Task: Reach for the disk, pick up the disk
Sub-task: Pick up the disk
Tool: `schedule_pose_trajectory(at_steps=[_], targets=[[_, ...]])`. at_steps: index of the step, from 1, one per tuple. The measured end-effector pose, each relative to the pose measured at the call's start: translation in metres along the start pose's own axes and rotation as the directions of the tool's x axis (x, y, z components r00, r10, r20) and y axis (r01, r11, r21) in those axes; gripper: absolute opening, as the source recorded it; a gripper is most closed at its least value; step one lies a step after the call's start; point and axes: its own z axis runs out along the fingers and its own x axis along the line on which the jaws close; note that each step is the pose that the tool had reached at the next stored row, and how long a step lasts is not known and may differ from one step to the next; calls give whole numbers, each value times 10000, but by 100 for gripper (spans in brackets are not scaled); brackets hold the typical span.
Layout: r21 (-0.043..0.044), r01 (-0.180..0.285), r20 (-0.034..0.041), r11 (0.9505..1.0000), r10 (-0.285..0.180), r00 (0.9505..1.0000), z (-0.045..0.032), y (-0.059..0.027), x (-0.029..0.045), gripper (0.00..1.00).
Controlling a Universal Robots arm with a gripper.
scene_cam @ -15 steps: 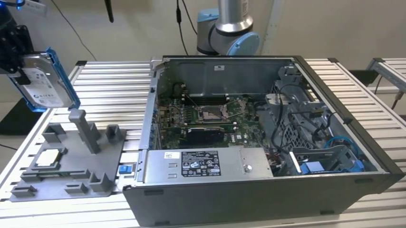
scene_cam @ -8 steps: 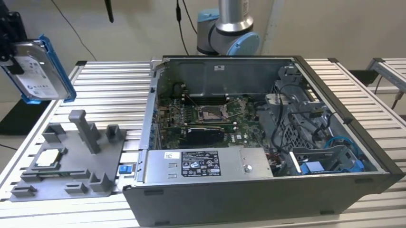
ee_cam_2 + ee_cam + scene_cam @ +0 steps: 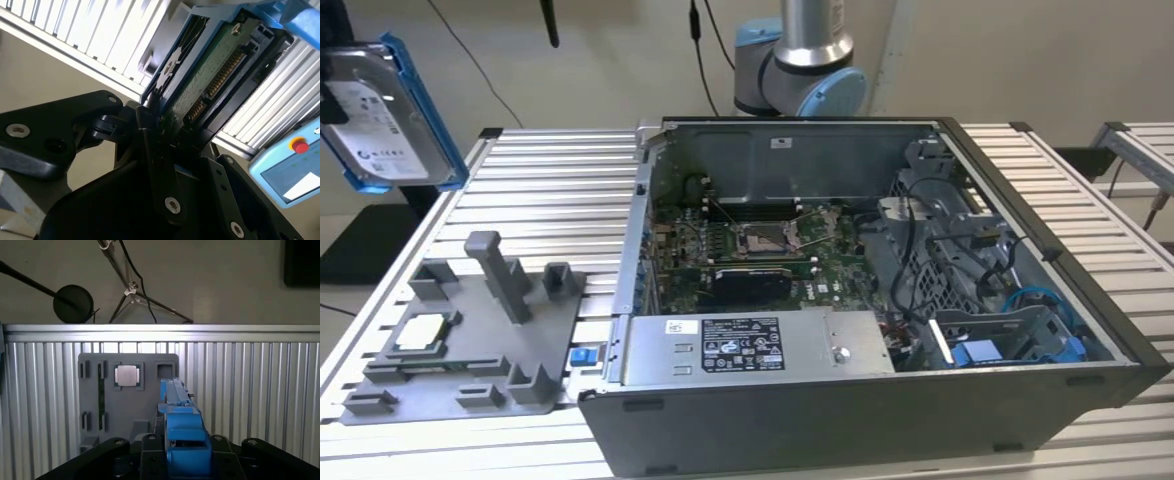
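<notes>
Disk (image 3: 387, 110) hangs in air at exterior view's left, well clear of counter (image 3: 540, 170) and computer case (image 3: 854, 420). Jaws clenched on disk, one either side, so circuit-board face (image 3: 210, 75) stays exposed. Pick-up looks done. Grey tray (image 3: 92, 390) with chip (image 3: 126, 376) sits on counter.

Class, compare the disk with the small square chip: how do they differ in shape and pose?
The disk is rectangular with a blue frame; the chip is square and bare. The disk is held upright in the air; the chip lies flat in the grey fixture. Both are silver-grey.
</notes>
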Motion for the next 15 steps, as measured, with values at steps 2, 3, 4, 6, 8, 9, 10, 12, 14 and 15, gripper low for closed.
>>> schedule_pose_trajectory(at_steps=[2,3,4,6,8,9,10,12,14,15], targets=[[3,0,1,10000,0,10000,-81,-1,-2,0],[0,0,0,10000,0,10000,-123,-1,-3,0],[2,0,1,10000,0,10000,-163,-2,-4,0],[2,0,1,10000,0,10000,-235,-2,-6,0],[2,0,1,10000,0,10000,-295,-3,-8,0],[1,0,1,10000,0,10000,-320,-3,-8,0],[2,0,1,10000,0,10000,-348,-3,-9,0],[2,0,1,10000,0,10000,-402,-4,-10,0],[0,0,0,10000,0,10000,-436,-5,-12,0],[1,0,1,10000,0,10000,-436,-5,-12,0]])
